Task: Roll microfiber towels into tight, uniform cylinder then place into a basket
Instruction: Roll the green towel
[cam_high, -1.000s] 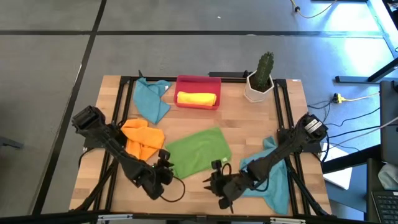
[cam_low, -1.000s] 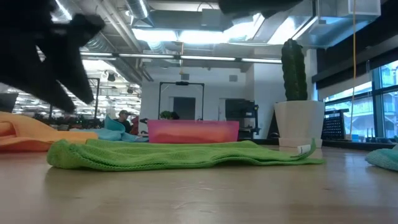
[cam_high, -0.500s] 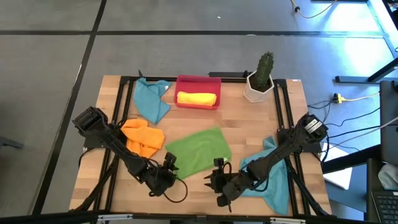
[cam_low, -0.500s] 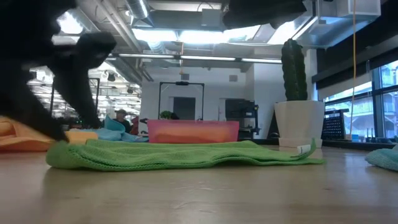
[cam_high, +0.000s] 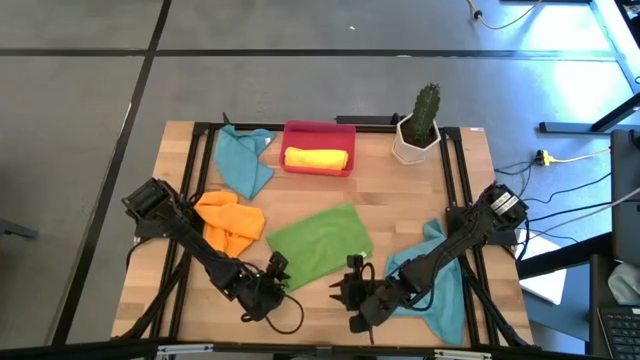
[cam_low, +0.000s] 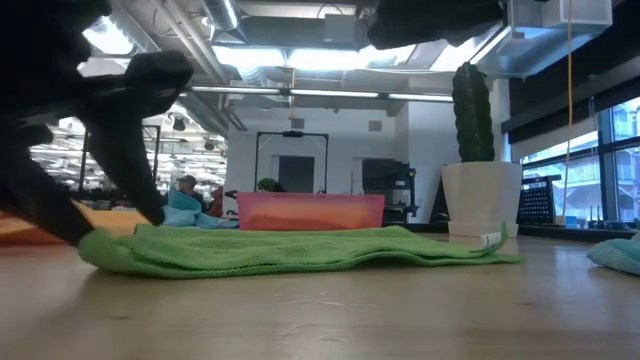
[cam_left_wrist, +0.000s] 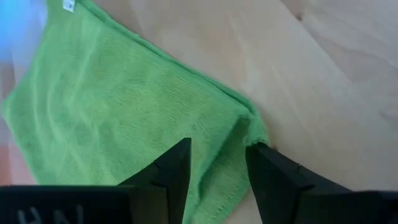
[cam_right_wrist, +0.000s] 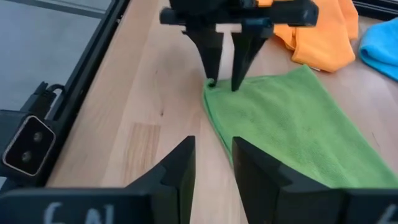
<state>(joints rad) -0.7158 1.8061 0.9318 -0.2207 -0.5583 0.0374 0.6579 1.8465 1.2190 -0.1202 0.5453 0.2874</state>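
Observation:
The green towel (cam_high: 315, 245) lies spread flat in the middle of the table. My left gripper (cam_right_wrist: 222, 84) is open and has come down at the towel's near left corner (cam_left_wrist: 249, 127), which lies between its two fingers in the left wrist view. My right gripper (cam_right_wrist: 214, 165) hovers open and empty above the table, just off the towel's near edge. A rolled yellow towel (cam_high: 317, 158) lies in the red basket (cam_high: 318, 131) at the far edge. My left gripper sets its open fingertips (cam_right_wrist: 236, 86) on the green towel's near left corner (cam_right_wrist: 214, 93), one tip on the cloth and one at its edge. The fingers slant down from the table's near left. The towel lies flat on the table, not lifted.
A crumpled orange towel (cam_high: 230, 222) lies left of the green one. One teal towel (cam_high: 243, 160) lies at the far left, and another (cam_high: 440, 290) under my right arm. A white pot with a cactus (cam_high: 418, 135) stands at the far right. Bare wood shows along the near edge.
My left gripper has sunk and gone toward the green towel's near left corner, rolling a little on the way, until its fingertips reach the cloth. The towel stays flat where it was.

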